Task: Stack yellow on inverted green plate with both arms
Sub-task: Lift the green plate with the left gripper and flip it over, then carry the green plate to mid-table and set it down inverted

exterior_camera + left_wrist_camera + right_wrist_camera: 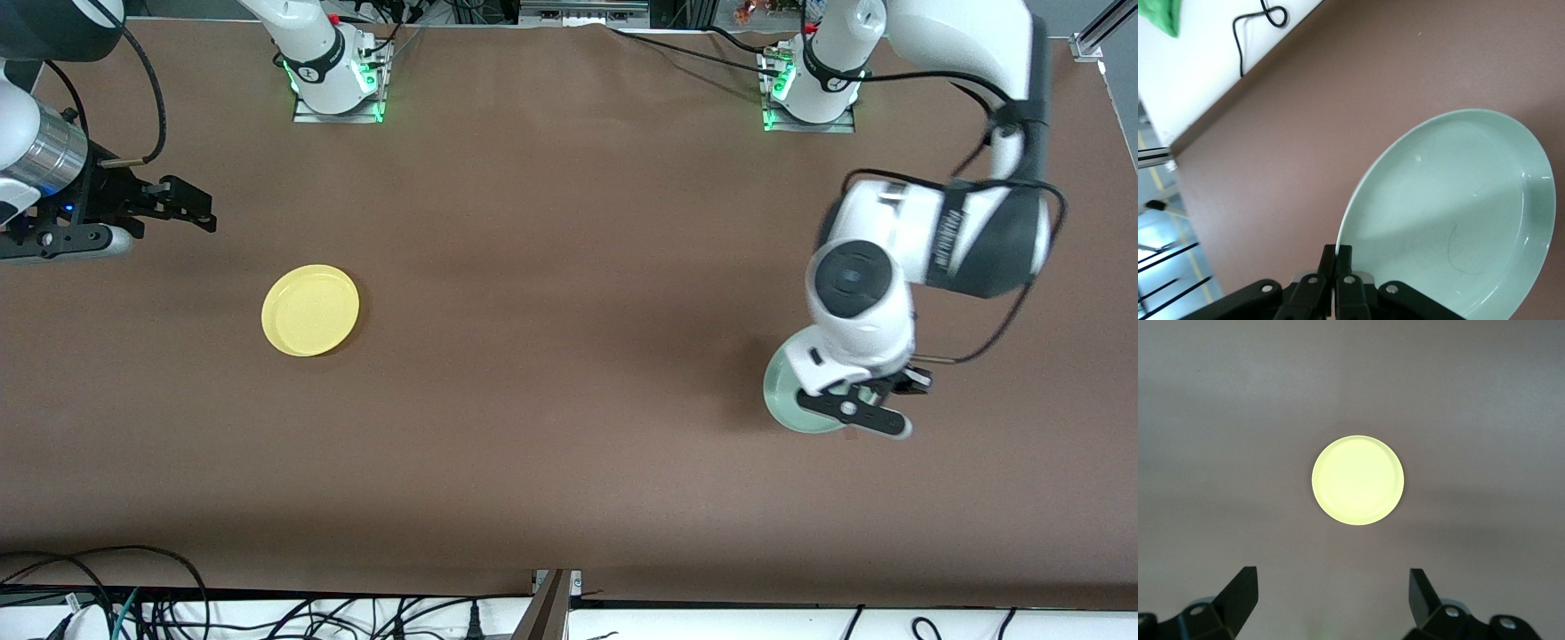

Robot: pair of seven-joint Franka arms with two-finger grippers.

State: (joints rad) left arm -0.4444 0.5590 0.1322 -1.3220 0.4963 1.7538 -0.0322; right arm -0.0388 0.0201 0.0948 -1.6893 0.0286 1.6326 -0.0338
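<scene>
The yellow plate [310, 310] lies rim up on the brown table toward the right arm's end; it also shows in the right wrist view [1357, 480]. My right gripper [206, 210] hangs open and empty in the air beside it, with the jaws [1331, 580] wide apart. The pale green plate [786, 396] is at the left arm's end, hollow side up [1451, 213], partly hidden under the left wrist. My left gripper [867, 400] is shut on its rim [1337, 257], one finger inside and one outside.
Both arm bases [336, 71] [811, 89] stand along the table's edge farthest from the front camera. Cables [160, 613] lie past the nearest edge. The left wrist view shows the table's edge with a black cable [1255, 27] and a green cloth [1161, 15].
</scene>
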